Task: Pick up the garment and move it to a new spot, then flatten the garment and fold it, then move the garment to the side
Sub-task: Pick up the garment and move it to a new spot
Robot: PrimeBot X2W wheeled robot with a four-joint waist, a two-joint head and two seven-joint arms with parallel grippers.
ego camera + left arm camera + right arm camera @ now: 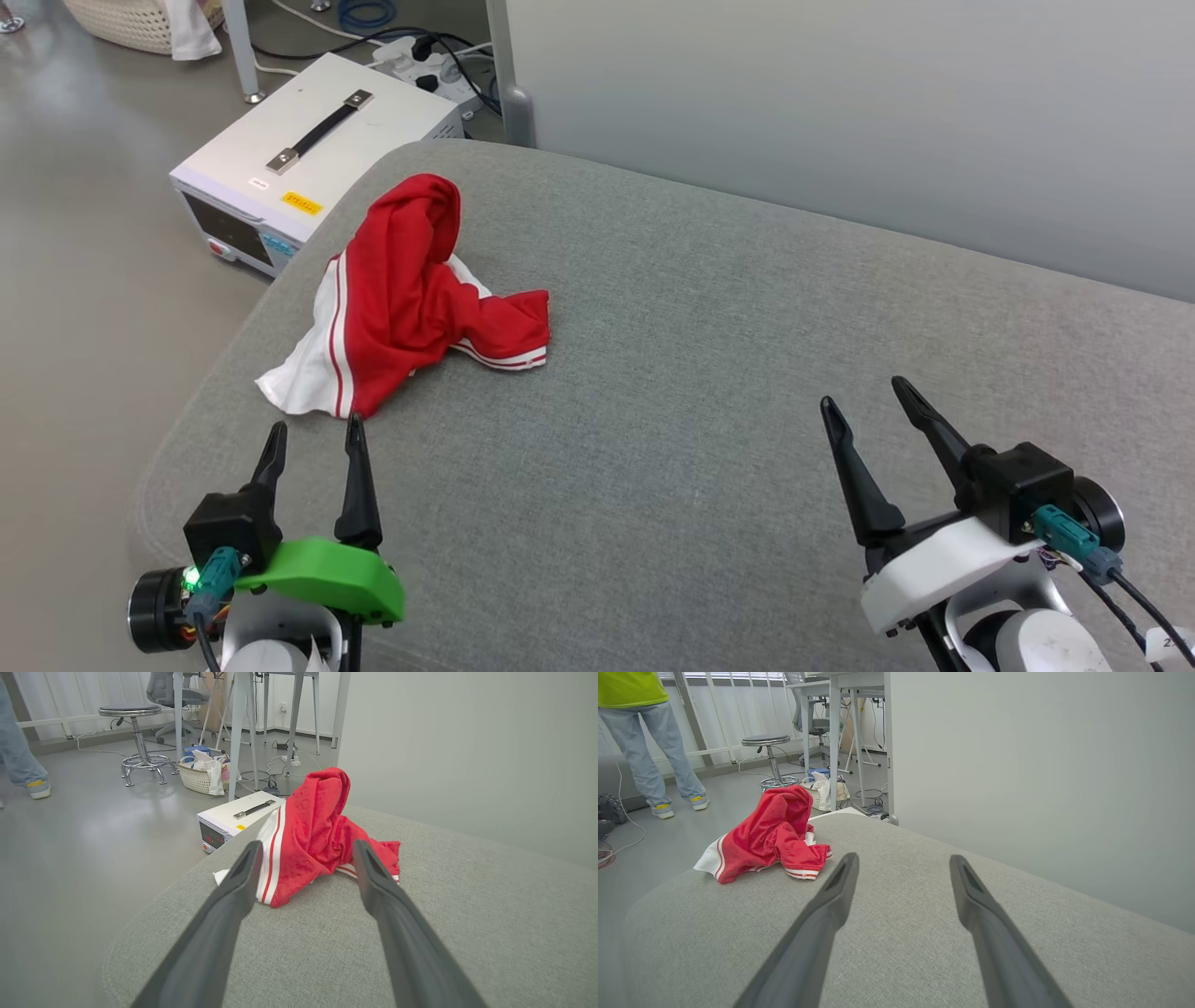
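Note:
The garment [406,299] lies crumpled in a heap on the grey upholstered surface [700,373], near its far left corner; it is red with a white sleeve and red-white striped trim. Its lettering is hidden in the folds. My left gripper [316,439] stands open just short of the garment's near edge, nothing between its fingers. From the left wrist the garment [313,835] sits straight ahead between the two fingers [233,891]. My right gripper [868,397] is open over bare fabric, far to the right of the heap. In the right wrist view the garment [766,835] lies ahead and to the left.
A white box with a black handle [308,154] stands on the floor just beyond the surface's left corner, cables behind it. A grey wall panel [840,112] runs along the far edge. A stool [138,742], a basket [201,774] and a person's legs [658,765] are on the floor beyond.

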